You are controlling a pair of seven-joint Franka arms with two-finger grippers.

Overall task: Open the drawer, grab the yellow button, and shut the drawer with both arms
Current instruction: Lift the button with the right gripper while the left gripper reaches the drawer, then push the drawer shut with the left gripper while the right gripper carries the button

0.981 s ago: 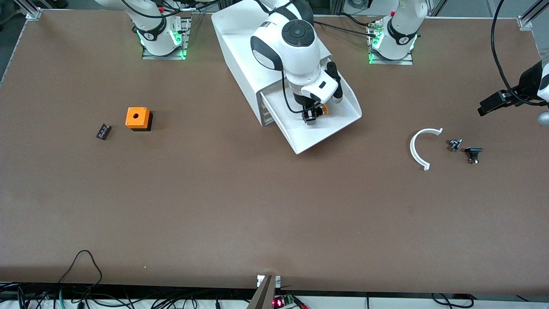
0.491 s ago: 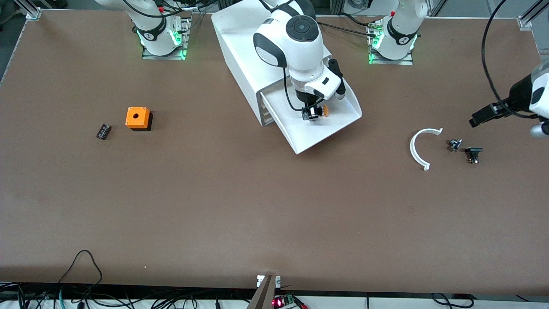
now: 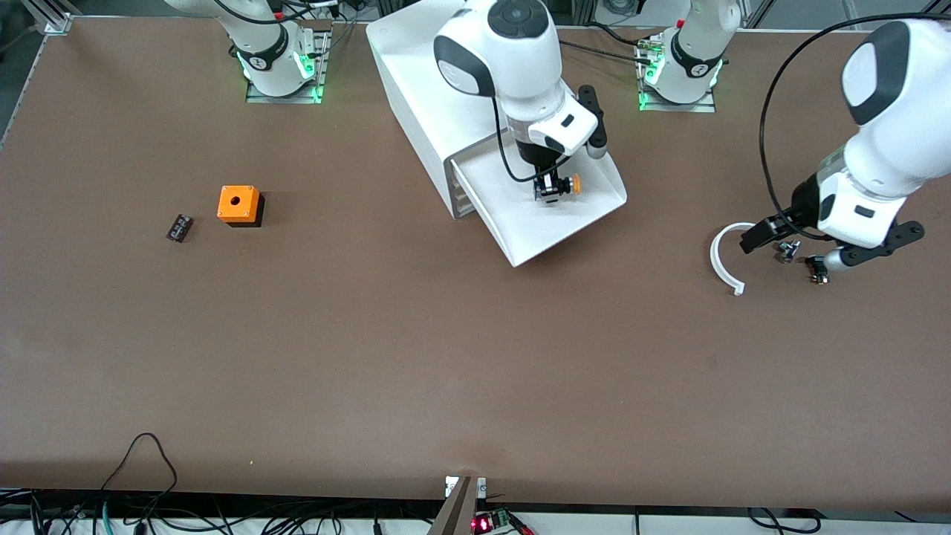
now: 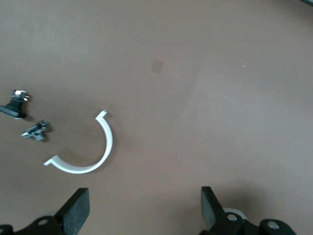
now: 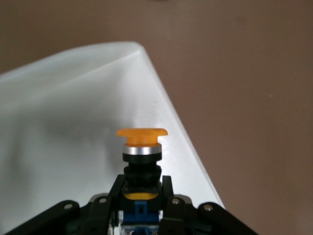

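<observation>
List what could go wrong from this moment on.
1. The right gripper is shut on the button by its body only, over the open drawer; a slip would likely drop it back in.
2. The drawer's raised wall is close beside the button; a low sideways exit might clip it.
3. The left gripper, open, hangs over the white curved piece and small black parts; it may scatter them if it descends.

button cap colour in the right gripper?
Orange, on the button held by the right gripper; clearest in the right wrist view.
</observation>
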